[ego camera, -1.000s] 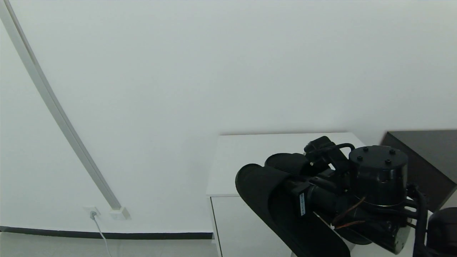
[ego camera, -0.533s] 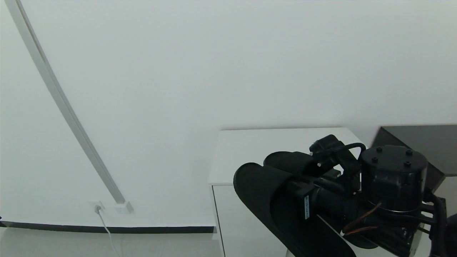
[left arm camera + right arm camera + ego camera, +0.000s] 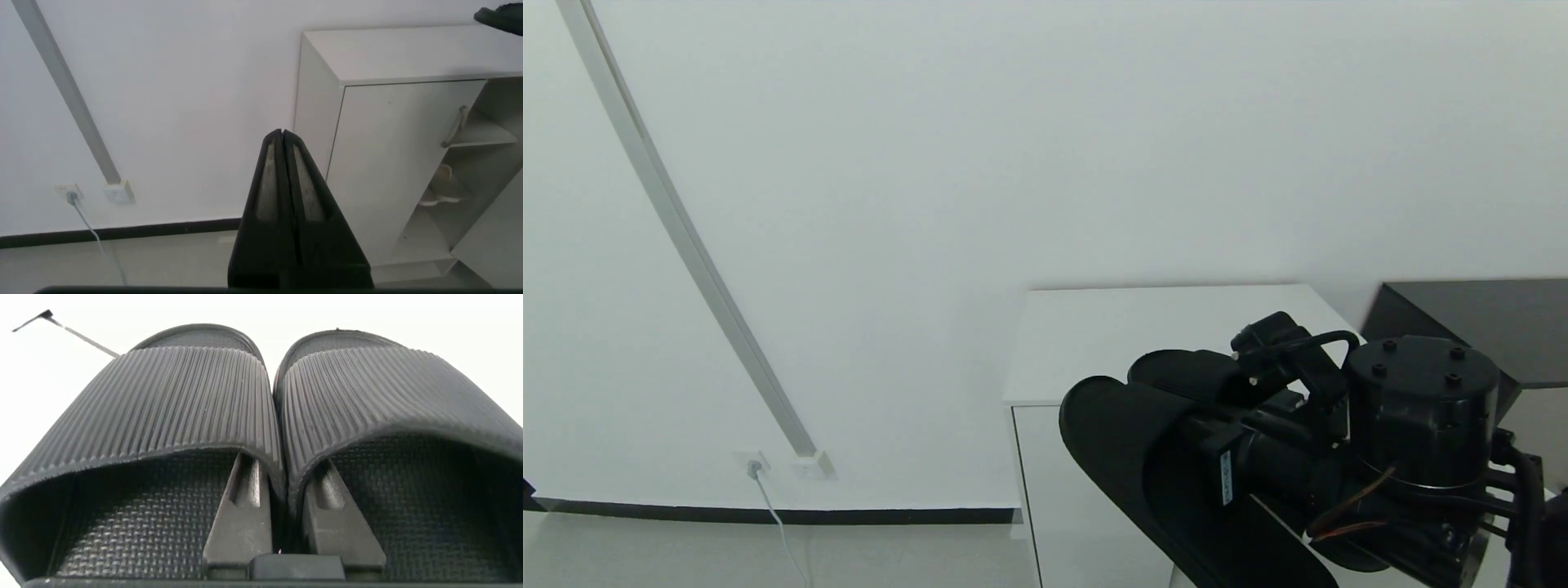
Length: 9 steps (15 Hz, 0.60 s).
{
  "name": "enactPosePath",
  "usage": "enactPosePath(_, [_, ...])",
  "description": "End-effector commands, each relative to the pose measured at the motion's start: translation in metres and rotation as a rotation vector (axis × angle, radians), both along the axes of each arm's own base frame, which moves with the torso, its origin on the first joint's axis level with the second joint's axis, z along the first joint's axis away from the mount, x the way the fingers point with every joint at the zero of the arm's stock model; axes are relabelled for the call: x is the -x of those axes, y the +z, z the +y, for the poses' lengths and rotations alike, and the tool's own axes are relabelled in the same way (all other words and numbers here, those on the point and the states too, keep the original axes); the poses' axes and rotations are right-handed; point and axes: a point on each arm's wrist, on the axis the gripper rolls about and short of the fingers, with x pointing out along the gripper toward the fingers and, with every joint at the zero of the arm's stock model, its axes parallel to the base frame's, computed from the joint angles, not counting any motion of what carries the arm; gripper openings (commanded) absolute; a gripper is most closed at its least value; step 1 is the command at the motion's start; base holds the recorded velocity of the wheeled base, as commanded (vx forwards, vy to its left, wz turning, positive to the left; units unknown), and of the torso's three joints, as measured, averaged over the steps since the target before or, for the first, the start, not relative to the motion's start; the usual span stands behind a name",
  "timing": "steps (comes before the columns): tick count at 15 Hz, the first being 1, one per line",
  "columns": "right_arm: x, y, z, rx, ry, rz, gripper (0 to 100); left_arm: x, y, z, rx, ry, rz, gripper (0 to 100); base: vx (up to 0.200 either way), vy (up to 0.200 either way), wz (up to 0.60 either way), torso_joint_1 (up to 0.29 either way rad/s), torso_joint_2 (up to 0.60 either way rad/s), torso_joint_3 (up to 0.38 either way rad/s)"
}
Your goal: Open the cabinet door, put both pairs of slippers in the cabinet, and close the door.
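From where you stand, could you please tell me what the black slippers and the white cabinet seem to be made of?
The black slippers: probably moulded rubber or foam, matte; ribbed straps, diamond-textured footbeds. The white cabinet: likely laminated board, smooth and matte; flat panels with square edges. Its handle looks like metal, though too small to be sure.

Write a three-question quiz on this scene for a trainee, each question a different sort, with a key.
1. True or false: the left gripper is shut and holds nothing.
2. What does the right gripper hold?
A. a white towel
B. a pair of black ribbed rubber slippers
C. a metal door handle
3. Fill in: going by the left wrist view, the door of the white flat-topped cabinet is ____.

Key: 1 true; 2 B; 3 open.
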Motion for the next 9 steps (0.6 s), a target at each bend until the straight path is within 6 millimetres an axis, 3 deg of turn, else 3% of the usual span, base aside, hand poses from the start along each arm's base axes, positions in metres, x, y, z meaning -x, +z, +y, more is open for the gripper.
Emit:
enactPosePath(1, [-0.0007,-0.0020,0.0010,0.005,0.001,0.005,0,-0.0001,0.0000,0.0000,0.000,0.000,0.001,0,0.000,0.000,0.00,0.000,0.00,0.000])
enactPosePath(7, [0.0023,-0.0026,0.0034,0.008,0.014,0.007,0,-0.0001,0.0000,0.0000,-0.002,0.000,0.001,0,0.000,0.000,0.00,0.000,0.00,0.000])
enactPosePath(9, [0.0032,-0.0053,0.0029,0.016,0.016,0.014,0,-0.0001,0.0000,-0.0001,-0.002,-0.003,0.001,0,0.000,-0.200,0.00,0.002,0.00,0.002])
